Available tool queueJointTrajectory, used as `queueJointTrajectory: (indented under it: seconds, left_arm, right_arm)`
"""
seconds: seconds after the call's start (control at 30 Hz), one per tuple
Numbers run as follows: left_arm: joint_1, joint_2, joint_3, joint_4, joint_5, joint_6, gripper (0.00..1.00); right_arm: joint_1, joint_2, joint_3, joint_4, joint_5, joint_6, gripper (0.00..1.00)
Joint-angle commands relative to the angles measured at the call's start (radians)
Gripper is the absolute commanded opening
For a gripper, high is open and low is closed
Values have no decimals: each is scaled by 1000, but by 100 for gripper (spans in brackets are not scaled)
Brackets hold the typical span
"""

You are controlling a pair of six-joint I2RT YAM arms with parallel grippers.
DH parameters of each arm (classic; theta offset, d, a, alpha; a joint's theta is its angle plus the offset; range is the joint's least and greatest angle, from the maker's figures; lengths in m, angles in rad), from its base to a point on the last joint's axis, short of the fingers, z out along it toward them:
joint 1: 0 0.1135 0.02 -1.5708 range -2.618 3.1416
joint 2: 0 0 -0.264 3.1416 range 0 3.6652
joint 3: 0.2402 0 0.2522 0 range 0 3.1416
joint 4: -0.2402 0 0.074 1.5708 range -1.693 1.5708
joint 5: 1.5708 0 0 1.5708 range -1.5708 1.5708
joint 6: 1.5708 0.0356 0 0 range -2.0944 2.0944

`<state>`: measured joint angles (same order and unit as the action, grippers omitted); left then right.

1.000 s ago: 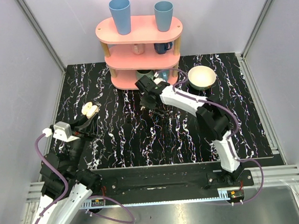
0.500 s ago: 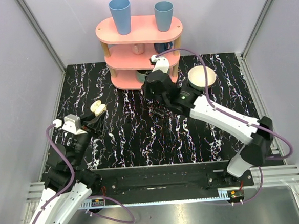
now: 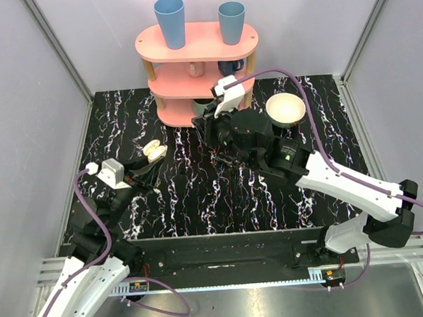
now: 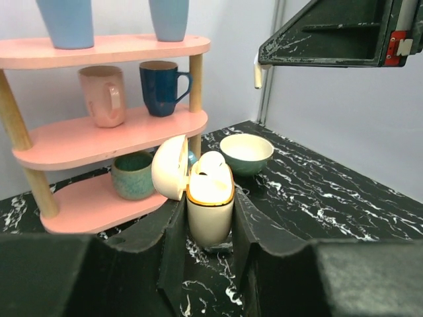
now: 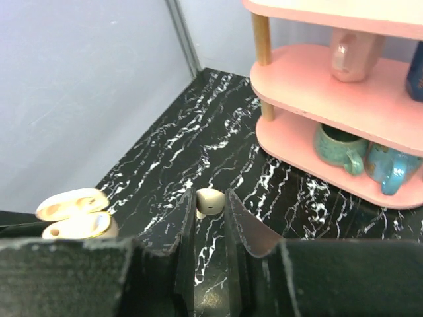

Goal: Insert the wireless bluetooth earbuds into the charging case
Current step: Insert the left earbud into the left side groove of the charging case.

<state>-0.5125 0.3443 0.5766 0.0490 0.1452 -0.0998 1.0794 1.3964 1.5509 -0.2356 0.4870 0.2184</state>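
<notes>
My left gripper point(image 4: 209, 228) is shut on the charging case point(image 4: 209, 206), a cream-white case with a gold rim held upright with its lid point(image 4: 170, 166) swung open to the left. An off-white bud point(image 4: 212, 162) shows at its open top. In the top view the case point(image 3: 153, 149) is left of centre, at my left gripper point(image 3: 148, 160). My right gripper point(image 5: 207, 206) is shut on an earbud point(image 5: 211, 201), pinched between its fingertips above the marbled table. The case also shows in the right wrist view point(image 5: 74, 216), low on the left. My right gripper point(image 3: 206, 130) hovers near the shelf's foot.
A pink three-tier shelf point(image 3: 196, 40) stands at the back with two blue cups on top and several mugs on the lower tiers. A cream bowl point(image 3: 286, 108) sits to its right. Grey walls close in both sides.
My left gripper has carried the open case right and away from the left wall. My right arm has shifted and its wrist is still near the shelf's foot with the earbud.
</notes>
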Motion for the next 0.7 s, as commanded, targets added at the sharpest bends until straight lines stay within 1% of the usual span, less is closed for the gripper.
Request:
queueJointTrajectory:
  seconds: [0.0,0.17,0.27,0.43,0.67]
  left_arm:
    - [0,12,-15,147,91,-5,0]
    - [0,24,-35,196,146,-17,0]
    - [0,32,-44,229,184,-28,0]
    - [0,45,-46,252,202,-38,0]
    - [0,55,-53,293,208,-63,0]
  right_arm:
    - [59,-43,-6,102,7,-68,0]
    - [129,-33,8,131,-13,-88,0]
    - [169,-23,15,145,-11,-129,0]
    - [200,-13,20,163,-34,-128,0]
    - [228,1,17,171,-24,-134,0]
